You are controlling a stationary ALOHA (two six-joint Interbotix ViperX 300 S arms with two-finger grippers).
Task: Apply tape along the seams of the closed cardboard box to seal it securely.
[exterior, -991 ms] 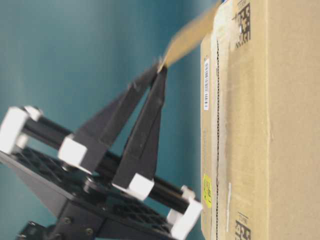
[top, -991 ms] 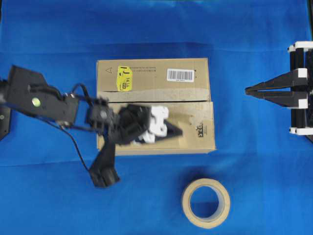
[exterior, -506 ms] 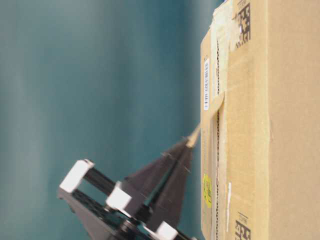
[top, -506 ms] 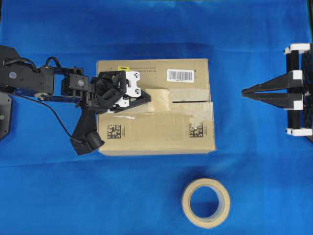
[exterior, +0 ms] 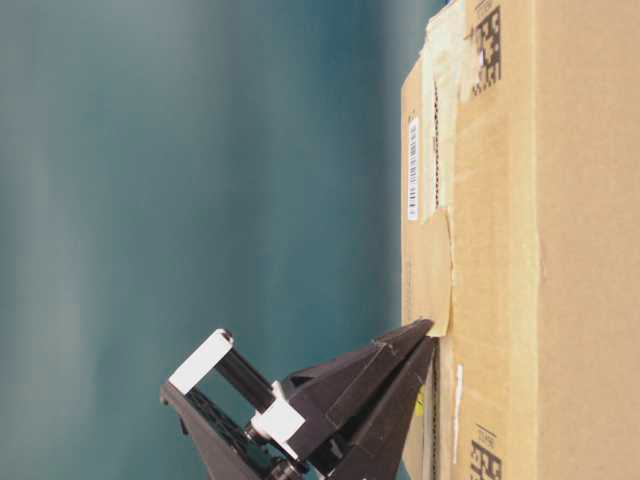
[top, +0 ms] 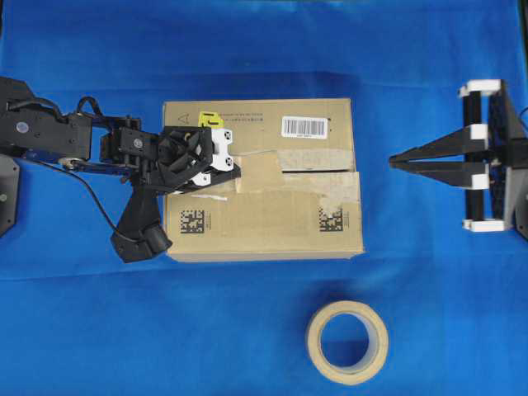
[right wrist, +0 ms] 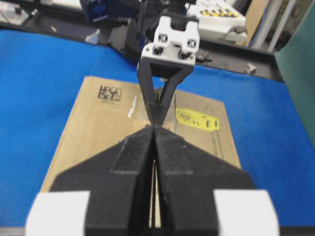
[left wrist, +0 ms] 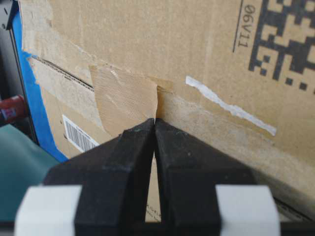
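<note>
Left gripper (top: 237,172), shut on the tape (top: 257,171), rests on our box (top: 272,223); right gripper (top: 394,160) shut; one roll (top: 347,341) nearby

Tan tape (top: 257,171) flat across box seam (top: 318,171)

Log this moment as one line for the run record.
left gripper: shut, tips at tape edge | tape: lying across seam on box | right gripper: shut, off box | roll: on cloth

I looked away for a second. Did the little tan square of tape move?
Yes. The small tan paper tape went from above the brown cardboard box's lower flap up and left onto its seam.
</note>
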